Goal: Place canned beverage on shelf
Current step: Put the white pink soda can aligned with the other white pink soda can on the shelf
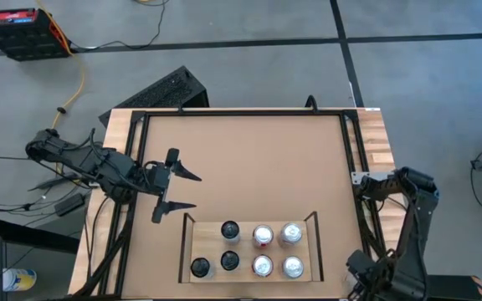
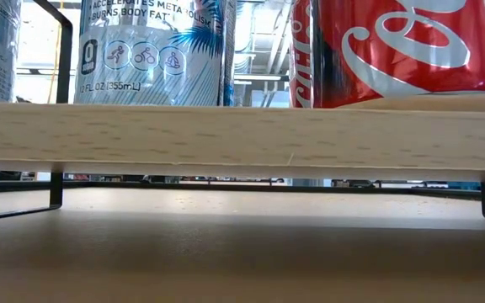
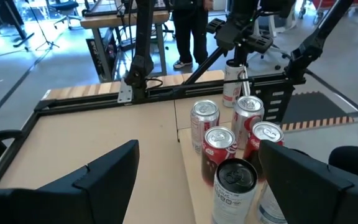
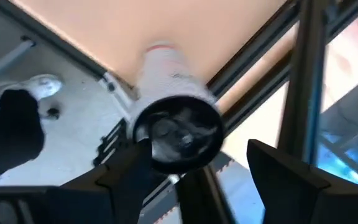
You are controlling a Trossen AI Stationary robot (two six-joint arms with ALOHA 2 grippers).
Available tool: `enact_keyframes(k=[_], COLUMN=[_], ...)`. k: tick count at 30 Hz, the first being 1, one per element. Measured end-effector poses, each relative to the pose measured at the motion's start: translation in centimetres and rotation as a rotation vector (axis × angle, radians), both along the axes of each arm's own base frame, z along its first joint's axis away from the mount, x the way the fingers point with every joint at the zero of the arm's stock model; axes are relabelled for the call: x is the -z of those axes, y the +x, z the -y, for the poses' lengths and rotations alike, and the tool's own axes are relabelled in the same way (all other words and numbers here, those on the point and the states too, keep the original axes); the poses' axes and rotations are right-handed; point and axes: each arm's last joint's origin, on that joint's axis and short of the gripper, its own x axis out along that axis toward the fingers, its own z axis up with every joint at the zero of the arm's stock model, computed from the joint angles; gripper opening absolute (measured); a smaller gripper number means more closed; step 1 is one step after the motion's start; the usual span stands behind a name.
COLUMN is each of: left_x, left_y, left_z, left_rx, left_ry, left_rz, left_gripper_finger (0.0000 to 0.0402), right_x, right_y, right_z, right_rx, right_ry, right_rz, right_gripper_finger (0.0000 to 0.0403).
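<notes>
The pale wood shelf (image 1: 310, 251) stands near the table's near edge and carries several upright cans, some black-topped (image 1: 230, 231), some silver-topped (image 1: 263, 236). In the low view its board edge (image 2: 242, 135) bears a silver-blue can (image 2: 154, 50) and a red can (image 2: 402, 50). My left gripper (image 1: 180, 191) is open and empty, left of the shelf, pointing at the cans (image 3: 219, 149). My right gripper (image 4: 191, 168) is open at the table's right near corner, its fingers on either side of a white can's dark top (image 4: 178, 134). My right gripper has one finger (image 4: 126, 171) showing against the white can's top rim (image 4: 143, 146), while a gap shows on the other side. Whether the finger touches the can, I cannot tell.
A black frame (image 1: 241, 112) runs around the brown tabletop. The tabletop between my left gripper and its far edge is bare. A black object (image 1: 170, 88) lies beyond the far left corner. One person stands beyond the table. A shoe (image 4: 39, 84) shows on the floor.
</notes>
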Motion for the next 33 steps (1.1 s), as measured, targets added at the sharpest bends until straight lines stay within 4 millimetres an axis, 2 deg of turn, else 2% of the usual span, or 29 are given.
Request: enact_keyframes(k=[19,27,33], left_x=[0.4,0.5,0.5], left_y=[-0.1,-0.1,-0.1], left_z=[0.1,0.0,0.0], left_rx=[0.030,0.030,0.032], left_ry=[0.004,0.011,0.018], left_rz=[-0.044,-0.053,-0.050], left_gripper_finger=[0.0316,0.0316,0.0316], right_x=[-0.4,1.7,1.7], right_y=[0.2,0.2,0.3], right_z=[-0.2,-0.2,-0.2], right_rx=[0.039,0.021,0.038], right_ry=[0.039,0.028,0.032], right_rz=[0.046,0.033,0.037], right_gripper_finger=[0.0286,0.0286,0.0286])
